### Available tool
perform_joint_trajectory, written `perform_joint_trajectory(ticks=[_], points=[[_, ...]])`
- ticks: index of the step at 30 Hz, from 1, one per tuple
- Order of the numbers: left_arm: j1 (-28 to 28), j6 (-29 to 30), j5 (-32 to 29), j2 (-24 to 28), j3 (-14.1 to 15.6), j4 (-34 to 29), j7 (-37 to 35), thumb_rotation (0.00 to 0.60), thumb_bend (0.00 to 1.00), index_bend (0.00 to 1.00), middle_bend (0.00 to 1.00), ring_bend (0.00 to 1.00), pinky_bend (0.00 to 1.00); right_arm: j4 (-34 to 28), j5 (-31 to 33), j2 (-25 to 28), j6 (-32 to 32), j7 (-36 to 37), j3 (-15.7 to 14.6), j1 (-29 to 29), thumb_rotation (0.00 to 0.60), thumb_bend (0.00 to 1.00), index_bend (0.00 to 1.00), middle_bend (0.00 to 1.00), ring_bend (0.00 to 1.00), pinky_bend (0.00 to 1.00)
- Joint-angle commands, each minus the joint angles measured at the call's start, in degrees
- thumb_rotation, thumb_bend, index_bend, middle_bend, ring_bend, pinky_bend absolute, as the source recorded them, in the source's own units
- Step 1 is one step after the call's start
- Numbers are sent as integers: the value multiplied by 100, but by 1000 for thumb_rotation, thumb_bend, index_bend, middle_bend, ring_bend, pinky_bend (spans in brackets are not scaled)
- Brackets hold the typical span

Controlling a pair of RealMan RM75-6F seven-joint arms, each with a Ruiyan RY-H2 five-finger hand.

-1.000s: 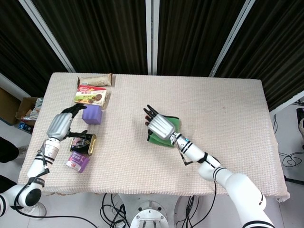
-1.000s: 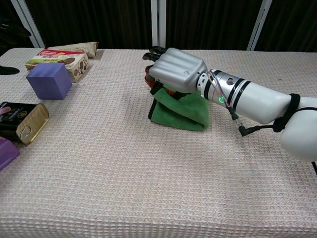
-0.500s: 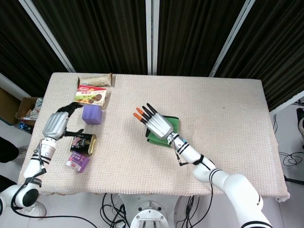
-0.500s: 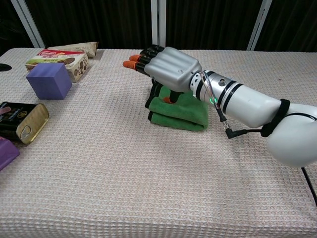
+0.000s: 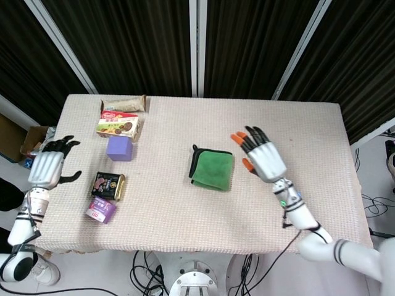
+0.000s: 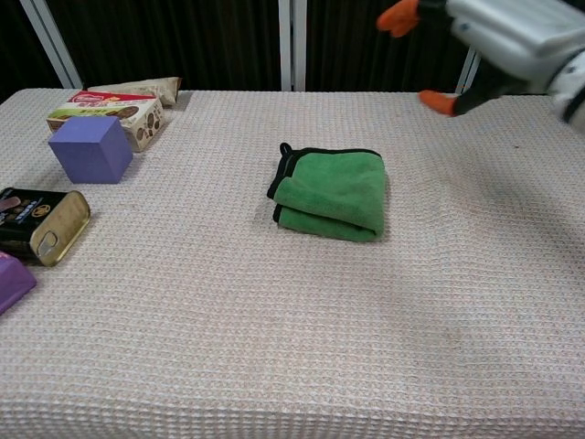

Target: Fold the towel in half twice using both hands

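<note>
The green towel lies folded into a small thick square near the middle of the table, also plain in the chest view. No hand touches it. My right hand hovers raised to the right of the towel, fingers spread and holding nothing; the chest view shows it at the top right. My left hand is off the table's left edge, fingers apart, holding nothing.
At the left stand a purple cube, a snack box, a wrapped bar, a dark tin and a small purple packet. The table is covered in beige woven cloth.
My right hand lifted off the towel and swung away to the right, leaving the towel folded on the table. My left hand drew back leftward past the table's edge.
</note>
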Motion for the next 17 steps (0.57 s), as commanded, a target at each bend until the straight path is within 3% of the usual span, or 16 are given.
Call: perform_joint_trajectory(ticks=[1,4,7,11,17], points=[[380,490,415,134,210,74,-289,600,188,222,118,152,159,-1317,274,1619,782,666,-525,-1339,600,281,187,160,65,86],[629,848,674,251,339,2,-397,600,186,222,118,152,155,-1446,230,2064,1047,1189,-786,-1822,600,280,124,98,4,6],[892,1227,950,340,473,-163,-583,600,182,222,118,152,147,-1358,133,2287,1326,1726,-1003,-2263,600,280,65,55,0,0],[1241,1684,1205,386,643,-360,-456,600,179,221,118,151,140,-1129,-51,2408,1486,2462,-1284,-2719,600,288,17,23,0,0],[1656,2191,1394,239,776,-512,-104,600,177,221,118,151,139,-730,-280,2322,1513,3129,-1401,-3002,600,311,6,9,0,0]])
